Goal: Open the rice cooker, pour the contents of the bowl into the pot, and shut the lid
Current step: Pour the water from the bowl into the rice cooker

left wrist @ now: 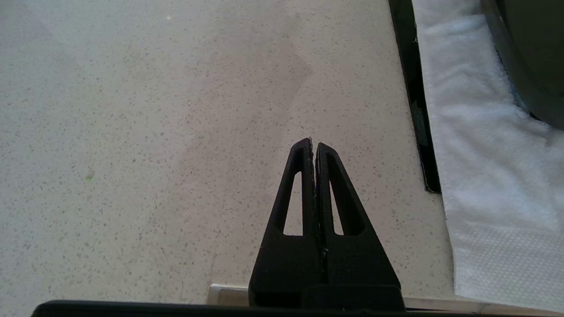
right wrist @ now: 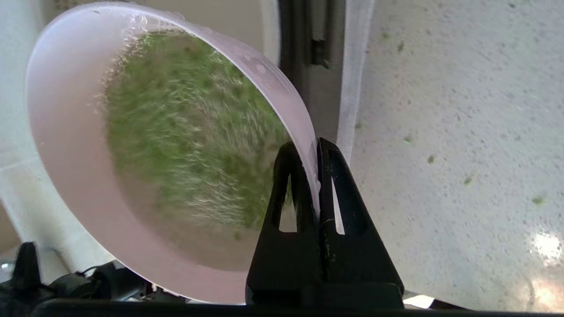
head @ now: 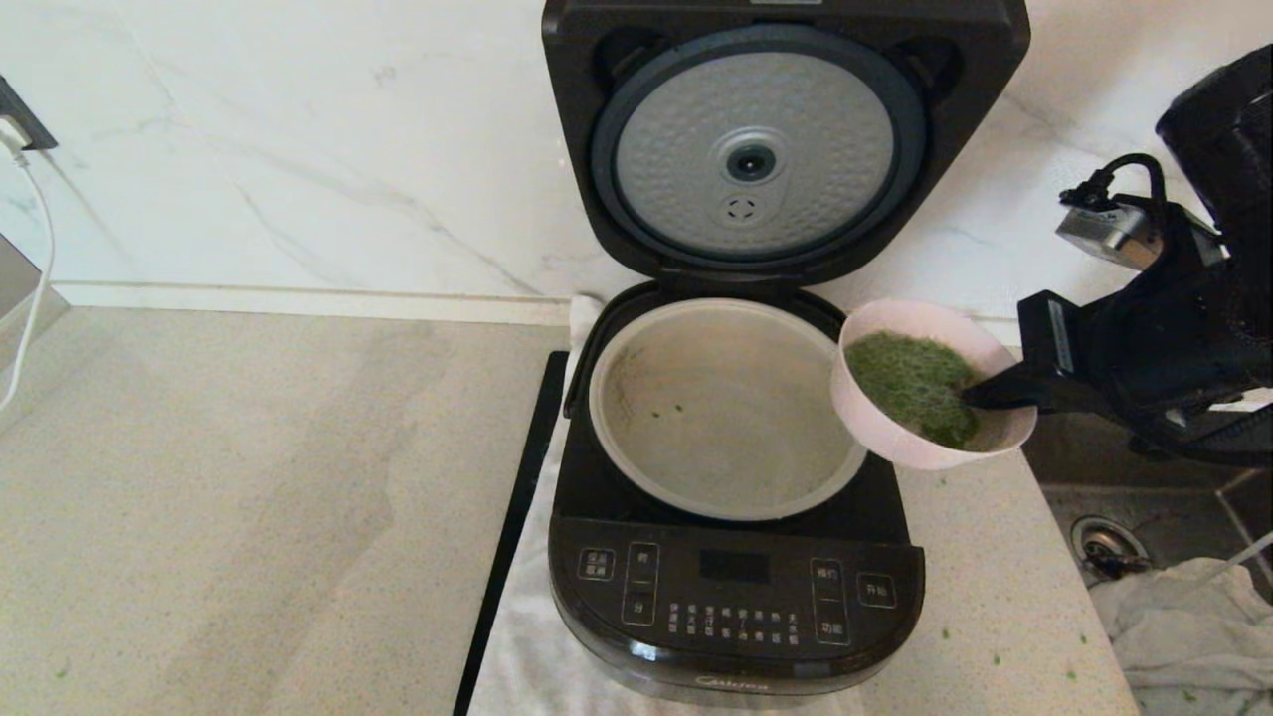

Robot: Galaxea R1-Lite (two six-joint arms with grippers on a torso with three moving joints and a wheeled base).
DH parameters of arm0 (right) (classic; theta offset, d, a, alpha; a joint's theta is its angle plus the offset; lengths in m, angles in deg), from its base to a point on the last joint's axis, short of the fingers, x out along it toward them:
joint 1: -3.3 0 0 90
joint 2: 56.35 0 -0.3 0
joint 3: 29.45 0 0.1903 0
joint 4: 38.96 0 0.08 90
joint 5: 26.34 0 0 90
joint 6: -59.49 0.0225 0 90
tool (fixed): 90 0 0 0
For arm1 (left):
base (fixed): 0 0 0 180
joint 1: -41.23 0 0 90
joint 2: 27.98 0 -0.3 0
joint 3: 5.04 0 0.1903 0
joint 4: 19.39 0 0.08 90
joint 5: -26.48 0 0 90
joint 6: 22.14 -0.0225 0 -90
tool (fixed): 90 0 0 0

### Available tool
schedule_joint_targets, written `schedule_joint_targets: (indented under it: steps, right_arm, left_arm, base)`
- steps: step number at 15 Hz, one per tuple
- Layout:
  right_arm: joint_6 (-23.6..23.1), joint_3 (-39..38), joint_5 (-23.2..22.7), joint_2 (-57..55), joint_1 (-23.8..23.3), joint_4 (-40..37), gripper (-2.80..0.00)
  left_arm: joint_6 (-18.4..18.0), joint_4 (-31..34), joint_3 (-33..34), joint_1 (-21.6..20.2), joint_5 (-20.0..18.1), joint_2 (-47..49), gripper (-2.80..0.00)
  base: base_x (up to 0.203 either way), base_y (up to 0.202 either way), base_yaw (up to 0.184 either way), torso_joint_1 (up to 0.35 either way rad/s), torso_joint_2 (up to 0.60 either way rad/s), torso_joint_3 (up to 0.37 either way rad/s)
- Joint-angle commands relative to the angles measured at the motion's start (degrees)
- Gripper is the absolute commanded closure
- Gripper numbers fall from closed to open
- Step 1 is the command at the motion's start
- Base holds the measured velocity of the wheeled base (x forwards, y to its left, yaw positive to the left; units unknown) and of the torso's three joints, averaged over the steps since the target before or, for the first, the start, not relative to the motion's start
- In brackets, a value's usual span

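Fingers of the right gripper (right wrist: 318, 147) are pinching the bowl's (head: 930, 383) rim, tilting its green contents (head: 915, 383) toward the pot (head: 726, 408) at frame centre, beneath the raised lid (head: 756, 149), while the left gripper (left wrist: 313, 147) is idling, fingers pressed together, over the surface (left wrist: 154, 132).

the rice cooker (head: 736, 597) looks like glossy black plastic; its lid (head: 753, 149) bears a dimpled, matt silvery metal disc. the pot (head: 726, 408) is smooth and matt beige. the bowl (head: 875, 423) looks smooth, faintly shiny. the counter (head: 249, 517) is speckled stone; the cloth (left wrist: 484, 154) is fluffy white.
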Motion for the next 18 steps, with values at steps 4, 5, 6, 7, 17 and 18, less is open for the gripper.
schedule_joint_targets:
  steps: [4,5,6,7,17,18]
  right_arm:
    - [2.74,7.27,4.28,-6.45,7.08,-0.29,0.00]
    - [2.84,9.52,4.70,-7.50,7.51,-0.83,0.00]
    - [2.87,11.55,4.96,-8.51,7.98,-1.67,0.00]
    - [2.89,13.79,5.19,-9.73,8.37,-2.84,0.00]
    - [4.04,19.33,9.83,-19.11,13.55,2.34,0.00]
    - [4.06,19.33,9.89,-19.71,13.78,3.13,0.00]
  left_arm:
    - [-0.02,0.00,0.02,-0.02,0.00,-0.06,0.00]
    - [-0.02,0.01,0.02,-0.02,0.00,-0.06,0.00]
    - [-0.02,0.01,0.02,-0.02,0.00,-0.06,0.00]
    - [-0.02,0.01,0.02,-0.02,0.00,-0.06,0.00]
    - [-0.02,0.01,0.02,-0.02,0.00,-0.06,0.00]
    - [-0.02,0.01,0.02,-0.02,0.00,-0.12,0.00]
  base:
    - [0.000,0.000,0.000,0.000,0.00,0.000]
    - [0.000,0.000,0.000,0.000,0.00,0.000]
    - [0.000,0.000,0.000,0.000,0.00,0.000]
    - [0.000,0.000,0.000,0.000,0.00,0.000]
    - [0.000,0.000,0.000,0.000,0.00,0.000]
    - [0.000,0.000,0.000,0.000,0.00,0.000]
